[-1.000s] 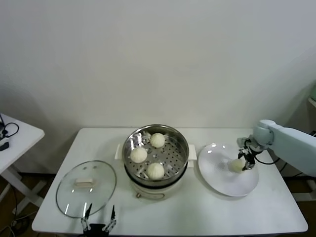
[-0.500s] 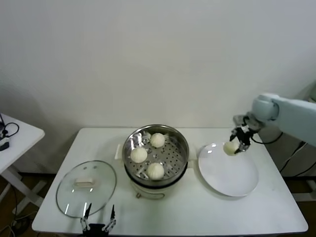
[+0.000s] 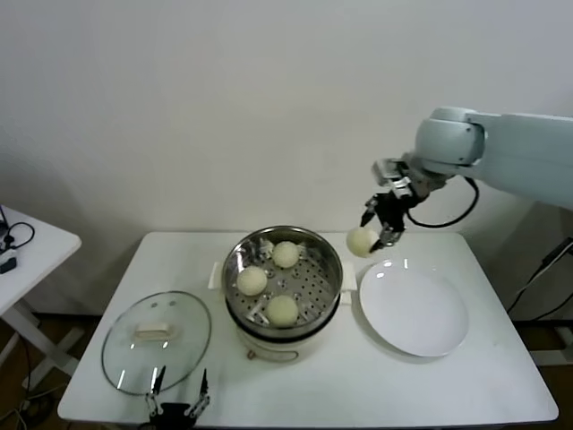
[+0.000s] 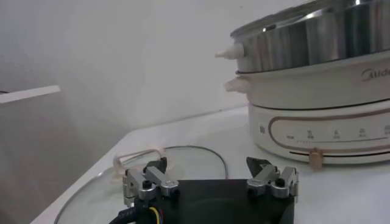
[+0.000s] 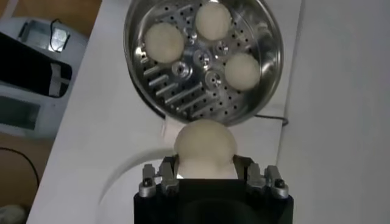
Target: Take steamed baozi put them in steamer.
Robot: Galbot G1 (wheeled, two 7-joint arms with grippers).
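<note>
My right gripper [image 3: 374,235] is shut on a creamy-white baozi [image 3: 360,241] and holds it in the air just right of the steamer's rim, above the plate's far-left edge. In the right wrist view that baozi [image 5: 205,146] sits between the fingers [image 5: 159,176], with the steamer [image 5: 204,58] beyond it. The steel steamer [image 3: 328,285] on its cream base holds three baozi [image 3: 286,254] [image 3: 252,280] [image 3: 282,310] on the perforated tray. My left gripper [image 3: 179,401] is parked open at the table's front edge, next to the lid.
A flat white plate [image 3: 414,309] lies bare to the right of the steamer. The glass lid [image 3: 157,340] with a cream handle lies at the front left, also in the left wrist view [image 4: 183,164]. A small white side table [image 3: 27,251] stands at the far left.
My right gripper lifted the baozi off the plate and carried it up and to the left, to beside the steamer's rim. The left arm has not moved.
</note>
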